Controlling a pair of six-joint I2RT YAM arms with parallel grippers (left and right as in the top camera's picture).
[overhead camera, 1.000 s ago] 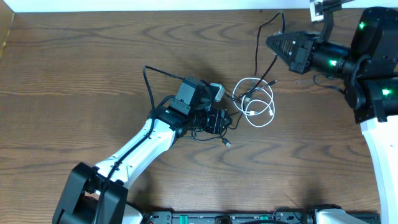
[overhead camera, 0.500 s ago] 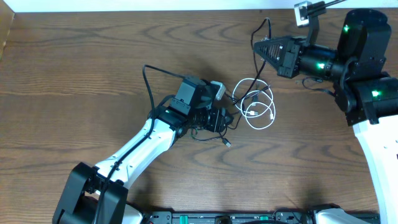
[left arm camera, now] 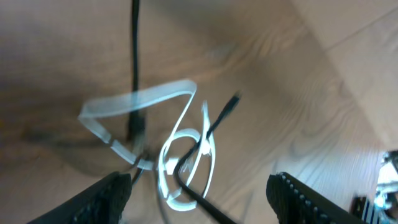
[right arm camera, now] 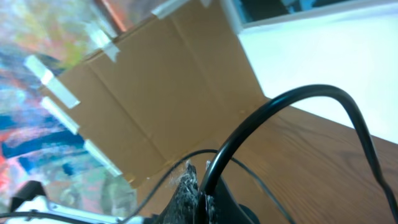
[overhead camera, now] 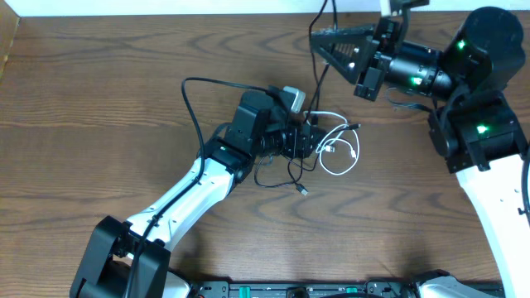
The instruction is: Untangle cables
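**Two robot arms work a cable tangle on a wooden counter**

At frame centre, the left claw point(overhead camera: 308, 141) hangs part open above the counter point(overhead camera: 99, 91). The white cable point(overhead camera: 339, 155) lies coiled just right of it. At upper right, the closed right claw point(overhead camera: 319, 37) pinches the black cable point(right arm camera: 311, 91).

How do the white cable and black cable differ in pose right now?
The white cable lies in loose loops on the table; the black cable runs up off it to the shut right pincer. Nothing grips the white cable; the black cable is held. Both cross in front of the open left pincer.
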